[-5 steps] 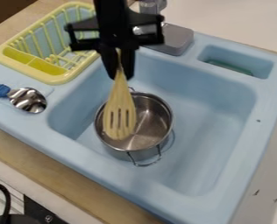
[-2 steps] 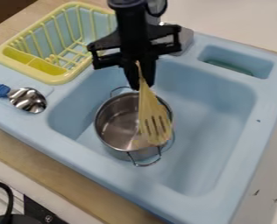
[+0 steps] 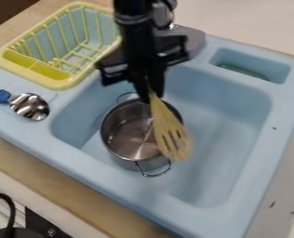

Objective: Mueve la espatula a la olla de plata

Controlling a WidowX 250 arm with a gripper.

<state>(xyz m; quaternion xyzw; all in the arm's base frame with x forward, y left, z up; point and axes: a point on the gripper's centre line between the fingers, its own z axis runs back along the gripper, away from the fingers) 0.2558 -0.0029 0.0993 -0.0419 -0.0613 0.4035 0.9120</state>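
Note:
The black gripper [image 3: 150, 93] hangs over the back edge of the silver pot, shut on the handle end of the wooden spatula [image 3: 168, 130]. The spatula slants down and to the right, its slotted blade over the pot's right rim. Whether the blade touches the rim I cannot tell. The silver pot [image 3: 126, 135] stands upright in the light blue sink, with one wire handle toward the front and one at the back.
The blue sink [image 3: 224, 139] has raised walls around the pot. A yellow dish rack [image 3: 62, 83] stands at the back left, and a metal spoon [image 3: 30, 107] with a blue handle lies on the left ledge. Behind the arm is a grey block [image 3: 190, 39].
The gripper has moved to the right and slightly down with the spatula. The blade has swung from the pot's left side to its right rim.

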